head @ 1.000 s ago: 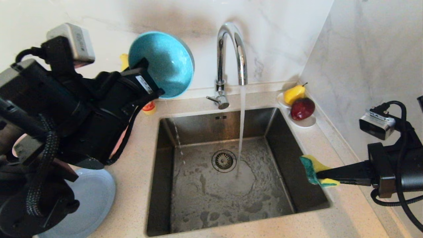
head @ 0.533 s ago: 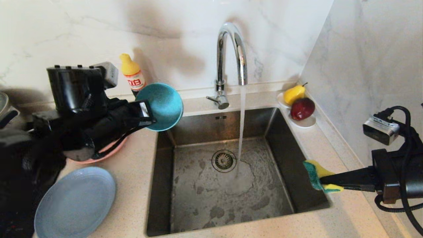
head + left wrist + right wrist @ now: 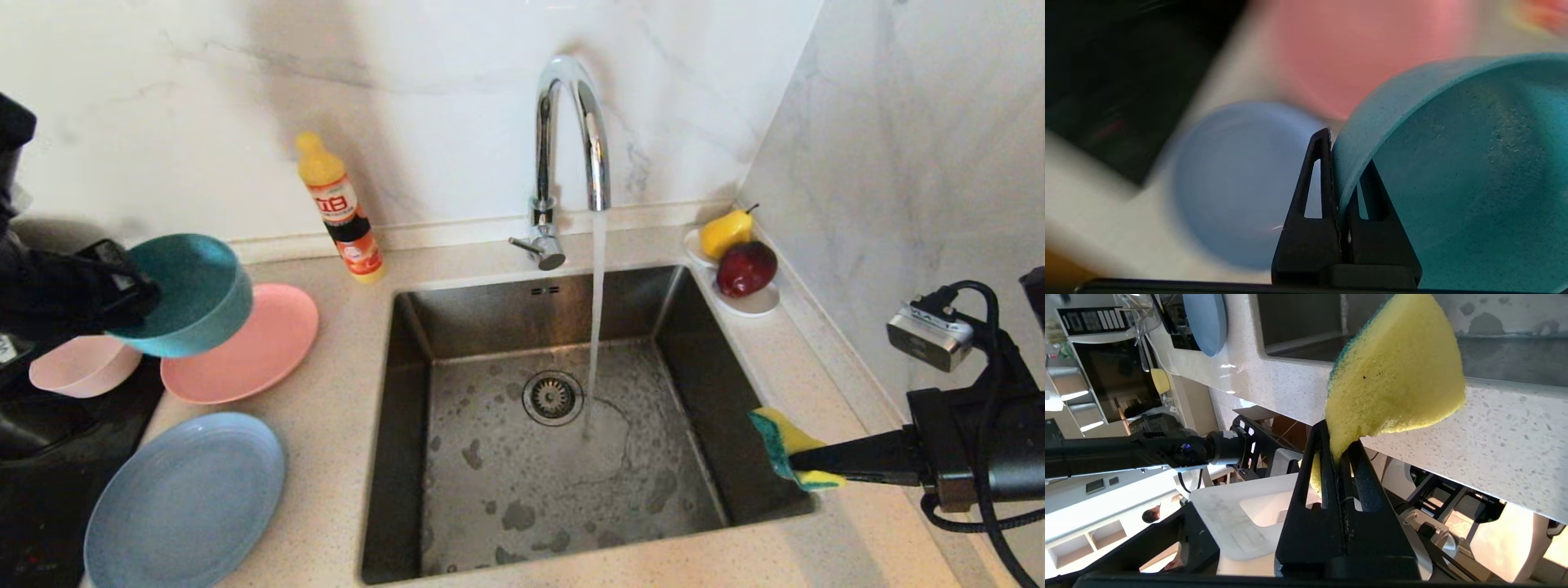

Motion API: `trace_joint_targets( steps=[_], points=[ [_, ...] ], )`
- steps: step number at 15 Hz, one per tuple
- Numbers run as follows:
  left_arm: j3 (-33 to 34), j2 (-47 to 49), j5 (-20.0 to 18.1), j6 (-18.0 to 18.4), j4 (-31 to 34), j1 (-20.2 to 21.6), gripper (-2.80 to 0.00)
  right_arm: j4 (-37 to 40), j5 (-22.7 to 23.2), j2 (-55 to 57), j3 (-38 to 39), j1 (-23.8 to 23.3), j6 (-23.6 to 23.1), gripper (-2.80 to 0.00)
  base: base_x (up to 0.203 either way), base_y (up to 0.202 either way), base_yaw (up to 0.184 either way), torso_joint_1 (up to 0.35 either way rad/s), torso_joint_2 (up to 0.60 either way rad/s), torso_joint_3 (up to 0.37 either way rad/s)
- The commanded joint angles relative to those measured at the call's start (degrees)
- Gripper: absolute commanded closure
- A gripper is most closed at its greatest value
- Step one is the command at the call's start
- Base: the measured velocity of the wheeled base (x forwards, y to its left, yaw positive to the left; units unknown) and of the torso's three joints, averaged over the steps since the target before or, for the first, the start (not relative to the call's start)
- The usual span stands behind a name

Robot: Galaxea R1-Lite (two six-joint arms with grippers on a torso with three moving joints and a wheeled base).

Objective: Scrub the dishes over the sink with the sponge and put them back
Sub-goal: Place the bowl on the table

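Observation:
My left gripper (image 3: 135,294) (image 3: 1345,159) is shut on the rim of the teal bowl (image 3: 192,290) (image 3: 1461,171), holding it in the air over the counter at the far left, above the salmon-pink plate (image 3: 261,347) (image 3: 1355,53). The pale pink bowl (image 3: 77,367) sits beside it and the light blue plate (image 3: 184,502) (image 3: 1237,183) lies nearer the front. My right gripper (image 3: 796,461) (image 3: 1339,445) is shut on the yellow and green sponge (image 3: 780,445) (image 3: 1396,375) at the right rim of the steel sink (image 3: 539,449).
Water runs from the chrome tap (image 3: 571,139) into the basin by the drain (image 3: 553,398). A yellow detergent bottle (image 3: 339,208) stands at the back wall. A white saucer (image 3: 755,302) with a pear (image 3: 727,231) and an apple (image 3: 747,268) sits at the sink's back right corner.
My left arm has swung the teal bowl from beside the tap down and left to the counter's far left, uncovering the bottle and pink dishes. The right gripper with the sponge has hardly moved.

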Motion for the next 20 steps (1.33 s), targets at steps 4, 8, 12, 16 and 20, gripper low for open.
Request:
trace_joint_targets(
  steps=[4, 8, 12, 16, 20],
  points=[
    [1.09, -4.42, -0.8, -2.75, 6.32, 17.54, 0.0, 0.08, 0.36, 0.11, -0.77, 0.05, 0.07, 0.0, 0.0, 0.0, 0.0, 0.0, 0.0, 0.0],
    [5.61, -2.96, -3.7, -2.51, 5.98, 29.26, 0.0, 0.08, 0.28, 1.05, -0.95, 0.07, 0.07, 0.0, 0.0, 0.0, 0.0, 0.0, 0.0, 0.0],
    [7.64, 5.18, -9.97, -2.31, -0.3, 38.3, 0.0, -1.18, 0.28, 2.52, -0.68, 0.14, 0.07, 0.0, 0.0, 0.0, 0.0, 0.0, 0.0, 0.0],
    [12.24, 12.7, -11.49, -1.63, -7.79, 41.31, 0.0, -1.57, 0.2, 4.06, -0.58, -0.04, 0.01, 0.0, 0.0, 0.0, 0.0, 0.0, 0.0, 0.0],
    [18.03, 14.96, -12.93, -1.35, -17.32, 42.26, 0.0, -2.73, 0.28, 5.36, -0.68, -0.04, 0.07, 0.0, 0.0, 0.0, 0.0, 0.0, 0.0, 0.0]
  ],
)
